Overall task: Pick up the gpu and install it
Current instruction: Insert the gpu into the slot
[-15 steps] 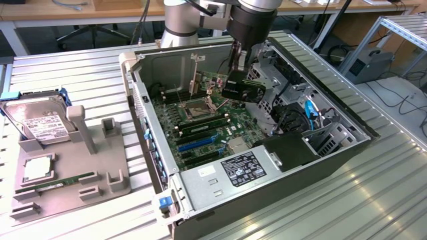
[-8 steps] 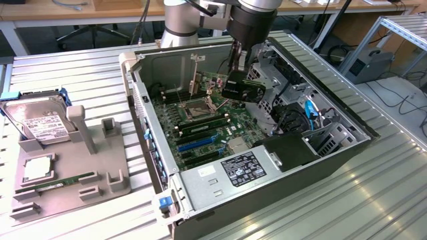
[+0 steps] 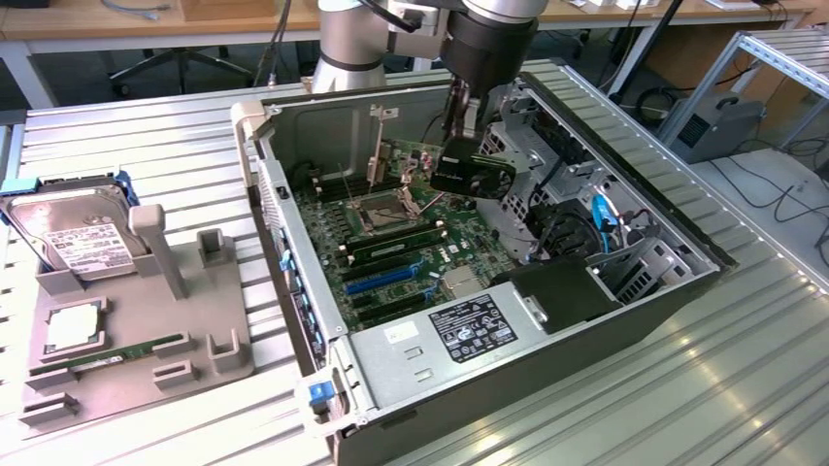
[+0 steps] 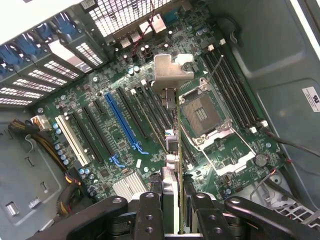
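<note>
Ribbed metal table (image 3: 674, 388) is seen carrying an open computer case (image 3: 311, 126). Above its motherboard (image 3: 388, 248), the gpu (image 3: 469, 173) is held on edge by the gripper (image 4: 178, 200), the jaws being closed narrowly on the card. Its silver bracket (image 4: 172, 75) is turned toward the case's rear grille (image 4: 130, 12).

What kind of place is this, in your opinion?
Probably a robotics laboratory or test workshop: a robot arm reaches into an open computer case on a metal bench, with wooden desks behind.
</note>
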Tool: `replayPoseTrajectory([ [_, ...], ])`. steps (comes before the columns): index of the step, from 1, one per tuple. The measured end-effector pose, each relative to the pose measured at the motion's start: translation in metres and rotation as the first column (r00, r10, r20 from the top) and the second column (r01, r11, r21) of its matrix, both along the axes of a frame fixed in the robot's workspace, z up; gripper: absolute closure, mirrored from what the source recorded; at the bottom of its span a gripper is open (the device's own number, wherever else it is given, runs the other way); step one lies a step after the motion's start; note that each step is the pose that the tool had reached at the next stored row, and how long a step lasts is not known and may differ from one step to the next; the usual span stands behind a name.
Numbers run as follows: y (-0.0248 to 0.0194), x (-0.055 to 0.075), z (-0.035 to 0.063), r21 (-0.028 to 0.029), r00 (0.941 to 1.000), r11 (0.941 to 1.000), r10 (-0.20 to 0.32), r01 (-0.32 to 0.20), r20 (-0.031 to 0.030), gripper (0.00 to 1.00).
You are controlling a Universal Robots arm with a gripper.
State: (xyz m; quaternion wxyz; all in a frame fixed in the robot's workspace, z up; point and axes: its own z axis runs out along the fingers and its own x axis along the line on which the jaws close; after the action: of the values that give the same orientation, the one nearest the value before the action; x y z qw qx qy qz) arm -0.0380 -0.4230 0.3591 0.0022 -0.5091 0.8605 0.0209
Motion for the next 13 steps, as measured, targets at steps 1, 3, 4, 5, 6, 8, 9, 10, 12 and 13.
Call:
replayPoseTrajectory([
  [1,0.0,0.0,0.0,0.0,1.0,1.0,0.001,-0.001,0.0,0.73],
  [3,0.0,0.0,0.0,0.0,1.0,1.0,0.003,-0.003,0.0,0.73],
  [4,0.0,0.0,0.0,0.0,1.0,1.0,0.004,-0.004,0.0,0.73],
  [5,0.0,0.0,0.0,0.0,1.0,1.0,0.005,-0.005,0.0,0.73],
  [6,0.0,0.0,-0.0001,0.0,1.0,1.0,0.006,-0.006,0.0,0.73],
  [8,0.0,0.0,-0.0001,0.0,1.0,1.0,0.009,-0.009,0.0,0.73],
  [9,0.0,0.0,-0.0001,0.0,1.0,1.0,0.01,-0.01,0.0,0.73],
  [10,0.0,0.0,-0.0001,0.0,0.9999,0.9999,0.011,-0.011,0.0,0.73],
  [12,0.0,0.0,-0.0001,0.0,0.9999,0.9999,0.013,-0.013,0.0,0.73],
  [13,0.0,0.0,-0.0002,0.0,0.9999,0.9999,0.014,-0.014,0.0,0.73],
])
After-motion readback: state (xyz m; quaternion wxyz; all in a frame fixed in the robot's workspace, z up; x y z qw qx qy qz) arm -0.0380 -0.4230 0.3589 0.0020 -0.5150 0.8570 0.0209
